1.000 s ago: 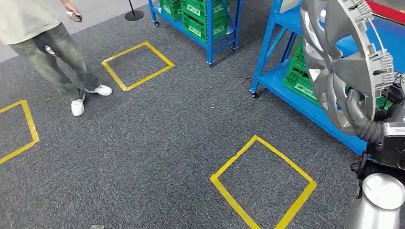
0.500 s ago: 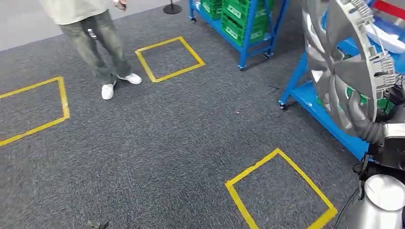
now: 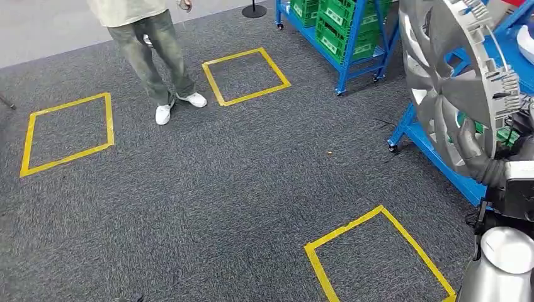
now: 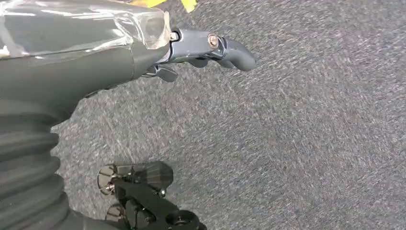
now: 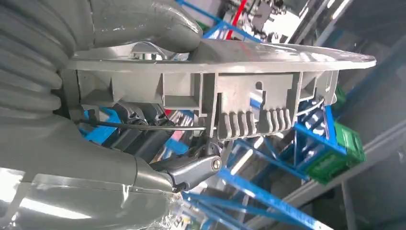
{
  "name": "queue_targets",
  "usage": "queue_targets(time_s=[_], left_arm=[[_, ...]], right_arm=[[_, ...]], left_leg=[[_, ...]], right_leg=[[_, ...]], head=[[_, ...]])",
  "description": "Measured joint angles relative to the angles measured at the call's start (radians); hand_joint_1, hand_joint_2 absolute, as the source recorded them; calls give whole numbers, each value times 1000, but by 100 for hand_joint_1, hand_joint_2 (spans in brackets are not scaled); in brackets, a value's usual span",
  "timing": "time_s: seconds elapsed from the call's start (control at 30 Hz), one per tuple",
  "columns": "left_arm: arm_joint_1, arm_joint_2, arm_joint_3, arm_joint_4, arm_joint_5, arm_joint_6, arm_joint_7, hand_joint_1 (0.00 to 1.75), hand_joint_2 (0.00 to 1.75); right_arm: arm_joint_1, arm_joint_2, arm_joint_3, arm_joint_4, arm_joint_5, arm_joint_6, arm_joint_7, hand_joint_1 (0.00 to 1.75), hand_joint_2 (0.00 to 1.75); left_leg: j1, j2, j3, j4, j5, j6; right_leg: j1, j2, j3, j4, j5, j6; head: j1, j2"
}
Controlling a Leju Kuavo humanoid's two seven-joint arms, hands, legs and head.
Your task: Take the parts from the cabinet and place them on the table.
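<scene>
Silver plastic, the wheel cover (image 3: 463,82) stands on edge at the robot's right side, its rim pinched between the thumb and fingers of the right hand (image 3: 482,160), probably so it clears the blue cabinet (image 3: 434,154) while carried. Hanging over grey carpet (image 4: 297,134), the left hand (image 4: 143,52) holds nothing; its finger spread is hard to judge.

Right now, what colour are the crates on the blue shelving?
Green: the crates on the blue shelving show best in the head view.
</scene>
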Motion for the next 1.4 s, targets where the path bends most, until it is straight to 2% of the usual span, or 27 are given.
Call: queue_targets(time_s=[0.13,0.2,0.23,0.3,0.33,0.4,0.47,0.5,0.53,0.57,0.63,0.67,0.73,0.8,0.83,0.9,0.97,1.0,1.03,1.07,1.13,1.17,1.2,1.3,1.33,1.37,1.4], left_arm=[[0,0,0,0,0,0,0,0,175],[0,1,-2,0,-3,-1,0,0,175],[-5,9,-6,0,-6,-2,-5,0,175],[-4,14,-6,0,-6,-2,-5,0,175],[-1,13,-6,0,-6,-2,-5,0,175],[-3,10,-7,0,-6,-3,-5,0,175],[-6,6,-8,2,-7,-4,-5,0,175],[-7,5,-8,2,-7,-3,-5,0,175],[-7,4,-9,3,-7,-3,-5,0,175],[-5,3,-9,4,-7,-3,-5,0,175],[-4,2,-10,6,-7,-3,-5,0,175],[-4,3,-10,6,-7,-1,-5,0,175],[-4,7,-11,7,-8,3,-5,0,175],[3,7,-11,8,-8,5,-5,0,175],[4,9,-11,8,-8,6,-5,0,175],[3,7,-12,10,-8,8,-6,0,175],[0,7,-12,11,-8,9,-6,0,175],[0,7,-12,12,-8,9,-6,0,175],[0,7,-12,13,-8,9,-6,0,175],[1,7,-11,14,-7,10,-6,0,175],[2,8,-11,14,-7,11,-7,0,175],[2,11,-11,14,-6,11,-9,0,175],[2,16,-11,14,-6,11,-10,0,175],[7,18,-11,10,-4,11,-15,0,175],[10,18,-10,9,-4,11,-17,0,175],[15,12,-10,7,-5,6,-19,0,175],[16,8,-10,3,-6,-2,-21,0,175]], right_arm=[[0,0,0,1,0,0,0,171,175],[-1,0,2,3,0,0,0,171,175],[-1,-3,6,5,0,-2,0,171,175],[-1,-3,12,6,1,-3,0,171,175],[0,-4,12,6,1,-3,0,171,175],[-2,-9,13,6,0,-3,-1,171,175],[-2,-14,13,6,-2,-4,-2,171,175],[-1,-14,13,8,-1,-4,-2,171,175],[2,-14,13,9,-1,-4,-2,171,175],[2,-14,13,11,0,-4,-2,171,175],[1,-14,14,11,0,-4,-2,171,175],[1,-14,14,11,0,-5,-2,171,175],[0,-14,17,12,-2,-8,-4,171,175],[3,-11,18,13,2,-8,-3,171,175],[3,-11,19,14,2,-8,-2,171,175],[1,-11,19,12,1,-11,-3,171,175],[1,-11,18,12,1,-12,-3,171,175],[2,-11,18,12,1,-12,-3,171,175],[2,-11,18,12,1,-12,-3,171,175],[3,-10,18,12,1,-12,-3,171,175],[3,-9,19,12,1,-12,-3,171,175],[4,-9,20,12,0,-13,-4,171,175],[9,-9,20,12,-3,-14,-5,171,175],[17,-9,20,11,-8,-16,-7,171,175],[19,-9,21,10,-8,-16,-7,171,175],[24,-10,21,6,-8,-17,-7,171,175],[28,-11,22,2,-10,-18,-8,171,175]], left_leg=[[-1,0,7,-15,8,2],[-17,17,95,-184,81,27],[-42,59,149,-284,92,47],[-43,41,152,-299,97,55],[-29,29,183,-331,116,60],[-27,13,193,-345,127,59],[-25,-13,193,-344,126,58],[-24,-26,192,-343,126,57],[-23,-40,193,-343,125,56],[-20,-53,194,-340,123,51],[-9,-80,192,-316,110,33],[-10,-87,184,-303,100,20],[-11,-106,164,-283,94,12],[-6,-116,159,-283,95,11],[-2,-109,157,-275,85,6],[-4,-24,118,-197,48,-6],[1,1,31,-27,-20,-8],[1,0,-7,38,-35,-5],[0,-1,-23,53,-28,0],[-3,-2,-15,22,-2,9],[-23,8,61,-140,86,35],[-47,46,116,-246,124,58],[-56,74,128,-266,103,63],[-61,48,129,-280,107,66],[-60,38,146,-302,115,76],[-45,29,168,-330,132,71],[-42,19,177,-340,138,76]], right_leg=[[1,-2,0,0,0,0],[5,-17,2,-1,-1,-1],[5,-41,7,-6,-6,5],[7,-63,17,-16,-4,10],[9,-51,15,-17,-8,11],[3,14,-17,68,-52,6],[-2,31,-99,234,-111,7],[-5,31,-129,287,-123,14],[-9,31,-134,288,-116,23],[-14,31,-115,241,-90,37],[-29,43,-18,42,-4,74],[-34,65,1,5,-4,77],[-25,70,0,11,-8,42],[-19,58,-3,12,-8,31],[-25,50,-1,10,-7,27],[-17,42,7,9,-12,17],[-7,27,12,10,-18,8],[-2,19,14,10,-20,5],[2,12,16,10,-23,2],[5,6,19,10,-25,-1],[9,-8,28,9,-32,-4],[9,-18,35,5,-36,-4],[12,-26,38,1,-38,0],[8,-55,41,-9,-40,5],[14,-61,50,-19,-40,7],[11,-34,43,-3,-46,4],[9,4,23,38,-65,2]], head=[[0,0],[1,0],[-1,0],[-1,0],[1,0],[3,0],[11,0],[10,0],[11,0],[10,0],[10,0],[11,0],[15,0],[16,0],[16,0],[8,0],[9,0],[9,0],[9,0],[10,0],[9,0],[10,0],[10,0],[9,0],[8,0],[10,0],[9,0]])
